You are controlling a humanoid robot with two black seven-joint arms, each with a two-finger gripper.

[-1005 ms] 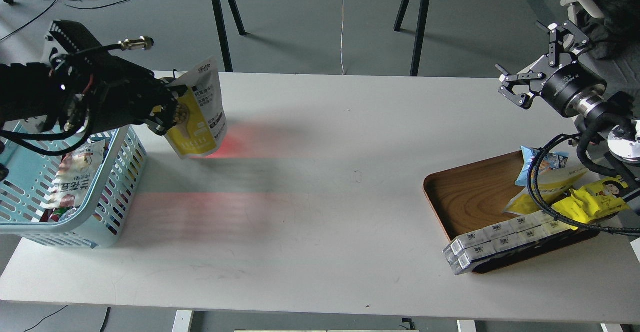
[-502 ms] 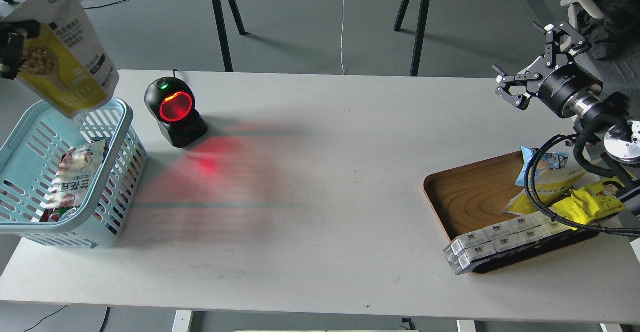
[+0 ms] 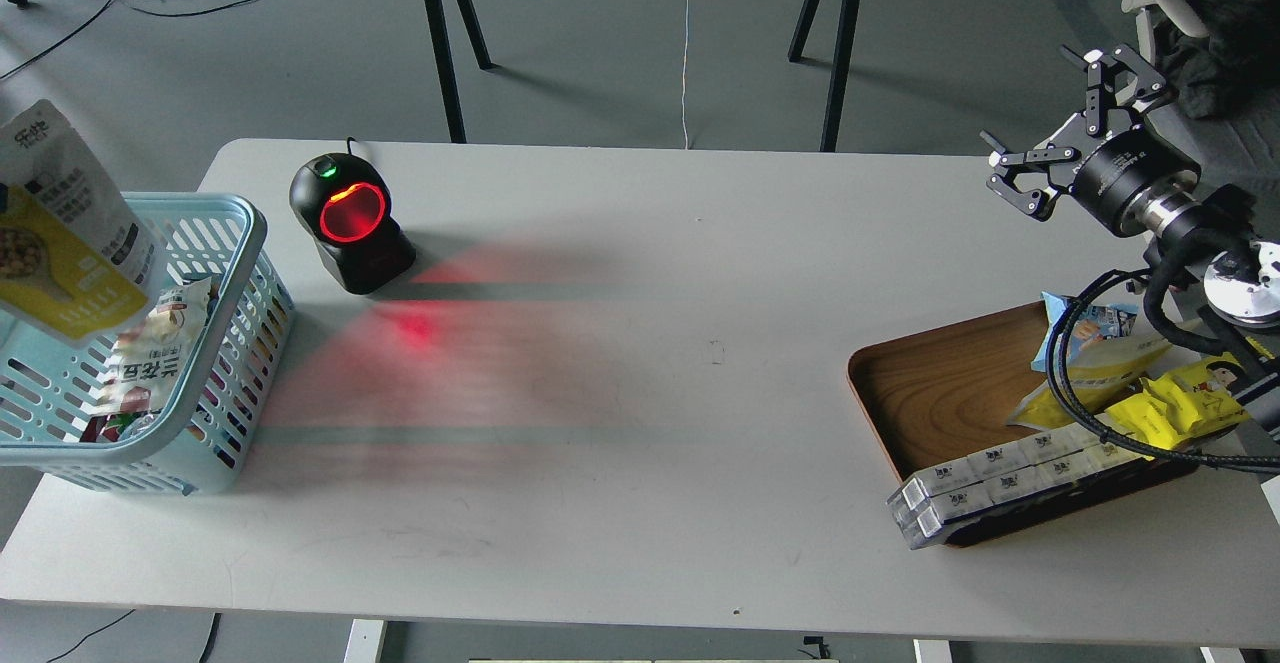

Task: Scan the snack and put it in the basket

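Snack (image 3: 60, 233) hangs over the basket (image 3: 235, 343) at the desk's left edge; its holder is unseen, so it may snag the rim. Right gripper (image 3: 1050, 158) is spread, empty.

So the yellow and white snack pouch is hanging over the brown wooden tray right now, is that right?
Not quite. The head view shows the snack pouch hanging over the light blue basket at the table's left end, not over the wooden tray, which sits at the right end.
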